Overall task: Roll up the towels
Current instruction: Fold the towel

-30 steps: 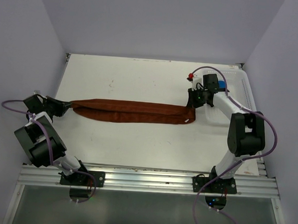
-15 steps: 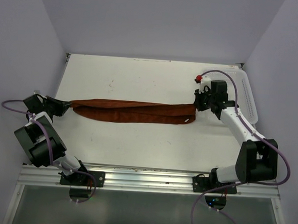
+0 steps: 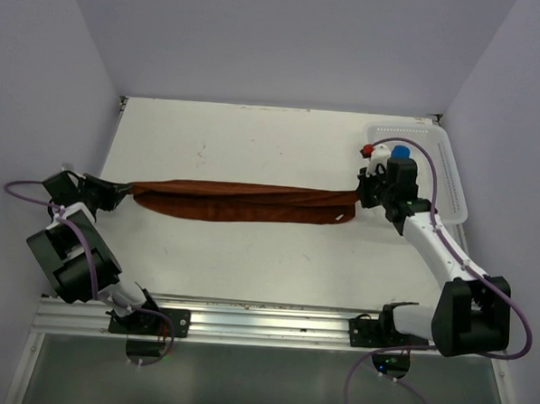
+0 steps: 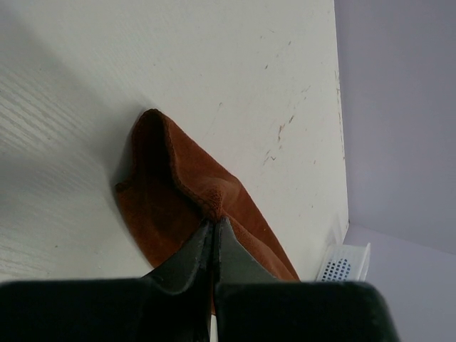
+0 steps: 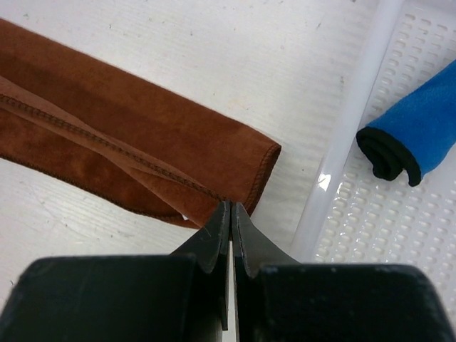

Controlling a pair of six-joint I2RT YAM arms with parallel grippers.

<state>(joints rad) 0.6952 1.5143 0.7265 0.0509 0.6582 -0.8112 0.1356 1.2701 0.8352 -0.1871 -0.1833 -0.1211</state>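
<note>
Rust-brown towel [image 3: 243, 202] stretched flat, apparently pinched at both ends.

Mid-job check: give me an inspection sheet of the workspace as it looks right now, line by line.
Surface: white table, a few small dark marks on it.
Job's things: rust-brown towel stretched lengthwise between both arms; blue towel already rolled, lying in the white mesh basket.
Clutter: nothing seen.
Grippers: left gripper shut on the brown towel's left end; right gripper shut on its right end, beside the basket.
Cables: purple cables loop along both arms, clear of the towel.
Surroundings: plain pale walls on three sides, aluminium rail at the near edge.
</note>
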